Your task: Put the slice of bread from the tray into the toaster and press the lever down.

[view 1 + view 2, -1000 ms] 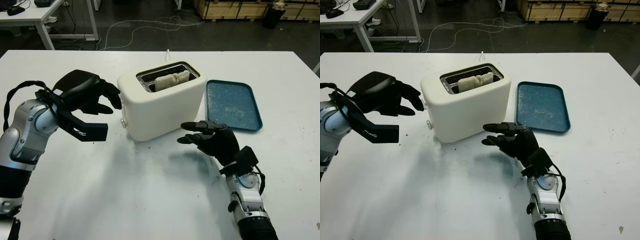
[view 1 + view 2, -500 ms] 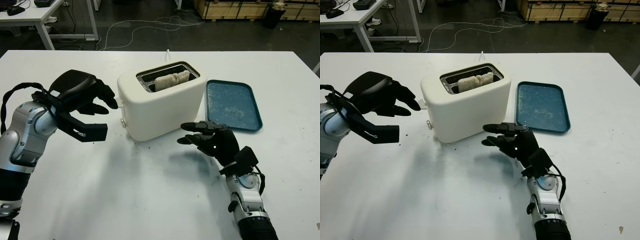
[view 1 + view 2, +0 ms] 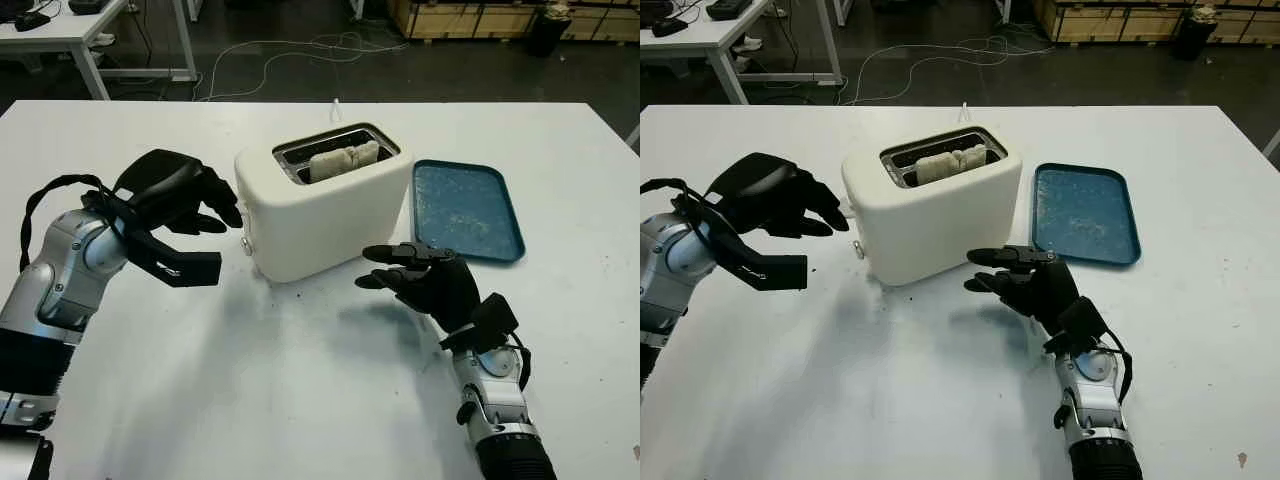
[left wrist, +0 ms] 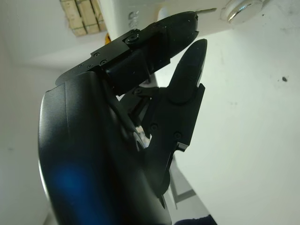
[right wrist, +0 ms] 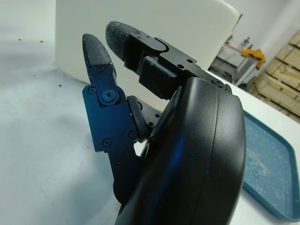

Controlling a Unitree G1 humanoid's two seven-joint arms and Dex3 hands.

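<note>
since the pale slice of bread (image 3: 343,160) already stands in the slot of the cream plastic toaster (image 3: 325,211), off the blue speckled tray (image 3: 465,209) at the toaster's 3 o'clock, what remains — as i judge it — is the lever. the small lever knob (image 3: 246,243) sits on the toaster's end face toward 9 o'clock, and the left hand (image 3: 185,200) hovers just beside that face, holding nothing, its fingertips (image 3: 233,211) slightly below the knob. the right hand (image 3: 425,279) is open at 5 o'clock, farther off — so the left is nearer, and the press runs straight down.
</note>
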